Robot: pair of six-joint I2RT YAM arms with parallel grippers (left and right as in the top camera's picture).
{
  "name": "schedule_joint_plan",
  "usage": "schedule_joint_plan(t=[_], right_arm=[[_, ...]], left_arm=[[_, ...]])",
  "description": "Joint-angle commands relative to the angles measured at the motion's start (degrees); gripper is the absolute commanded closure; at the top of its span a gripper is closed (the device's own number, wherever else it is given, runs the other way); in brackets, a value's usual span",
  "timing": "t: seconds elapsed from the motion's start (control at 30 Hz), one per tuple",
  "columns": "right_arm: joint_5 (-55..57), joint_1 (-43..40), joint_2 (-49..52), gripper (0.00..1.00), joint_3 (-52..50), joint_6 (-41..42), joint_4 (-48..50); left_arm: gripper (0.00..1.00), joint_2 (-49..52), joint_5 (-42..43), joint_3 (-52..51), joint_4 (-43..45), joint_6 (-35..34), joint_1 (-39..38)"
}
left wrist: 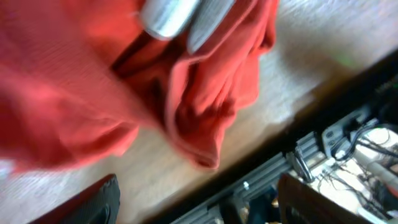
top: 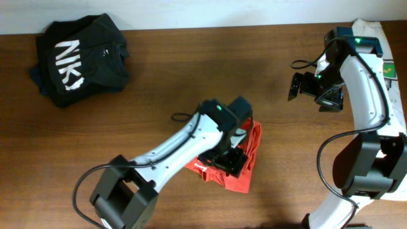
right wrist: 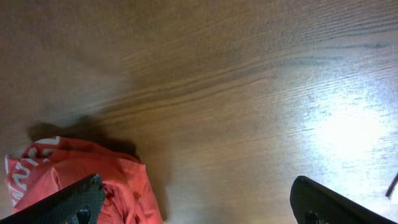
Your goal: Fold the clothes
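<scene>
The orange-red T-shirt [top: 245, 166] lies crumpled in a small heap on the wooden table near its front middle. It fills the upper left of the left wrist view [left wrist: 186, 93] and shows at the lower left of the right wrist view [right wrist: 81, 180], with white lettering. My left gripper [top: 230, 159] hovers right over the heap, its fingers open and empty [left wrist: 193, 205]. My right gripper [top: 297, 86] is open and empty [right wrist: 199, 205] above bare wood at the far right, well away from the shirt.
A folded black T-shirt with large white lettering [top: 79, 60] lies at the back left of the table [top: 191, 70]. White items [top: 381, 44] sit at the right edge. The table's front edge and a metal frame with cables [left wrist: 323, 155] are close in front of the shirt.
</scene>
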Motion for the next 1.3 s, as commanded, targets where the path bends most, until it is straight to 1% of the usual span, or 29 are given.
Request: schedule_joint_plan(t=[0.0, 0.03, 0.1, 0.17, 0.2, 0.23, 0.27, 0.3, 0.4, 0.47, 0.5, 0.53, 0.6, 0.63, 0.67, 0.77, 0.8, 0.83, 0.87, 0.9, 0.97, 1.0, 1.07, 1.17, 1.2, 1.23, 1.27], right_arm=[[-0.2, 0.4, -0.4, 0.01, 0.5, -0.4, 0.0], [-0.2, 0.4, -0.4, 0.01, 0.5, -0.4, 0.0], [-0.2, 0.4, -0.4, 0.01, 0.5, -0.4, 0.0], [-0.2, 0.4, -0.4, 0.02, 0.5, -0.4, 0.0], [-0.2, 0.4, -0.4, 0.01, 0.5, -0.4, 0.0], [-0.2, 0.4, -0.4, 0.02, 0.5, -0.4, 0.0], [-0.2, 0.4, -0.4, 0.01, 0.5, -0.4, 0.0], [-0.2, 0.4, -0.4, 0.01, 0.5, -0.4, 0.0], [-0.2, 0.4, -0.4, 0.01, 0.5, -0.4, 0.0], [-0.2, 0.4, -0.4, 0.01, 0.5, -0.4, 0.0], [-0.2, 0.4, -0.4, 0.01, 0.5, -0.4, 0.0], [-0.2, 0.4, -0.4, 0.01, 0.5, -0.4, 0.0], [-0.2, 0.4, -0.4, 0.01, 0.5, -0.4, 0.0], [-0.2, 0.4, -0.4, 0.01, 0.5, -0.4, 0.0], [-0.2, 0.4, -0.4, 0.01, 0.5, -0.4, 0.0], [-0.3, 0.4, -0.4, 0.01, 0.5, -0.4, 0.0], [-0.2, 0.4, -0.4, 0.01, 0.5, -0.4, 0.0], [-0.2, 0.4, -0.4, 0.01, 0.5, -0.4, 0.0], [-0.2, 0.4, -0.4, 0.01, 0.5, -0.4, 0.0], [-0.2, 0.4, -0.4, 0.01, 0.5, -0.4, 0.0], [-0.2, 0.4, -0.4, 0.01, 0.5, -0.4, 0.0], [-0.2, 0.4, -0.4, 0.01, 0.5, -0.4, 0.0], [-0.2, 0.4, -0.4, 0.01, 0.5, -0.4, 0.0], [-0.2, 0.4, -0.4, 0.01, 0.5, -0.4, 0.0], [-0.2, 0.4, -0.4, 0.01, 0.5, -0.4, 0.0], [-0.2, 0.4, -0.4, 0.01, 0.5, -0.4, 0.0], [-0.2, 0.4, -0.4, 0.01, 0.5, -0.4, 0.0]], left_arm=[[0.20, -0.3, -1.6, -1.6, 6.3, -0.3, -3.5], [0.21, -0.2, -3.1, -1.6, 7.9, -0.6, -4.9], [0.23, -0.1, -4.3, -1.7, 8.0, -1.2, -5.5], [0.27, -0.1, -6.2, -2.7, 8.2, -1.7, -5.5], [0.35, 0.0, -6.2, -3.6, 8.6, -1.7, -5.5], [0.49, 0.0, -6.2, -4.1, 8.7, -1.7, -5.6], [0.77, 0.1, -6.2, -4.5, 8.9, -1.7, -5.6], [1.00, 0.1, -6.2, -4.5, 9.1, -1.7, -5.6], [1.00, 0.1, -5.5, -4.5, 9.9, -1.7, -6.3], [1.00, 0.1, -2.8, -4.5, 10.5, -1.7, -8.5], [1.00, 0.1, -2.0, -4.5, 10.6, -2.4, -9.6], [1.00, 0.1, -1.9, -4.5, 10.6, -5.0, -11.8], [1.00, 0.1, -3.8, -4.5, 10.5, -6.2, -14.7], [1.00, 0.1, -7.2, -4.5, 10.4, -7.9, -15.9], [0.94, 0.0, -9.1, -4.4, 10.4, -8.0, -16.1], [0.69, -0.3, -10.7, -0.9, 8.0, -7.9, -14.3], [0.43, -0.5, -12.7, 0.5, 6.0, -8.0, -13.4], [0.13, -0.9, -15.2, 1.7, 3.8, -8.1, -12.0], [0.01, -1.1, -17.4, 2.0, 2.1, -8.1, -10.2], [0.01, -1.0, -17.8, 1.8, 1.5, -6.8, -8.8], [0.02, -1.0, -16.7, -0.3, 3.4, -5.3, -7.5], [0.03, -0.9, -15.4, -1.5, 5.0, -4.3, -7.6], [0.08, -0.9, -12.8, -4.9, 9.4, -4.3, -8.6], [0.11, -0.9, -10.8, -7.6, 14.5, -4.3, -10.4], [0.16, -0.9, -10.9, -8.2, 15.3, -4.3, -10.9], [0.29, -0.9, -10.9, -8.5, 15.5, -4.3, -11.1], [0.48, -0.9, -10.9, -8.5, 15.5, -4.2, -11.2]])
